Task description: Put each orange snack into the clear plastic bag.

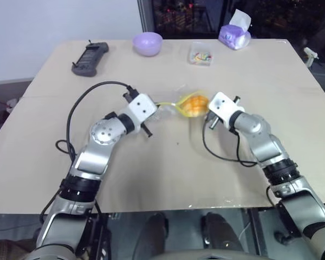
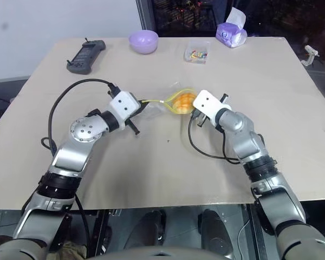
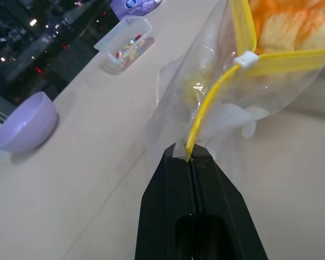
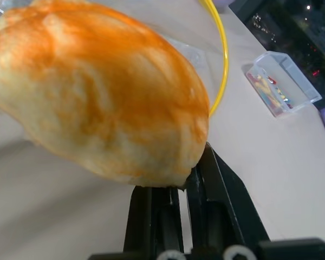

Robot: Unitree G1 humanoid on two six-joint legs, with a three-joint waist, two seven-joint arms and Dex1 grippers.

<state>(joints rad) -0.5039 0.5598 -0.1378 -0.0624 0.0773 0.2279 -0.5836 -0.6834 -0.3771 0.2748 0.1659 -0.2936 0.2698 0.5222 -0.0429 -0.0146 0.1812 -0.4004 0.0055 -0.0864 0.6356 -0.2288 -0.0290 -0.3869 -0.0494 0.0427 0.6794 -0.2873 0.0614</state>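
The orange snack (image 1: 194,104) hangs a little above the table's middle, between my two grippers. In the right wrist view the orange snack (image 4: 97,86) looms close, and my right gripper (image 4: 188,176) is shut on its lower edge. The clear plastic bag (image 3: 216,108) is stretched out from my left gripper (image 3: 190,154), which is shut on the end of its yellow seal strip. The two strips part around the snack, which sits in the bag's mouth. From the head, the left gripper (image 1: 158,105) is to the left of the snack and the right gripper (image 1: 206,111) just right of it.
At the back of the beige table (image 1: 151,173) stand a purple bowl (image 1: 147,43), a small clear box of colourful bits (image 1: 200,54) and a purple tissue pack (image 1: 234,33). A black handheld controller (image 1: 89,57) lies at the back left.
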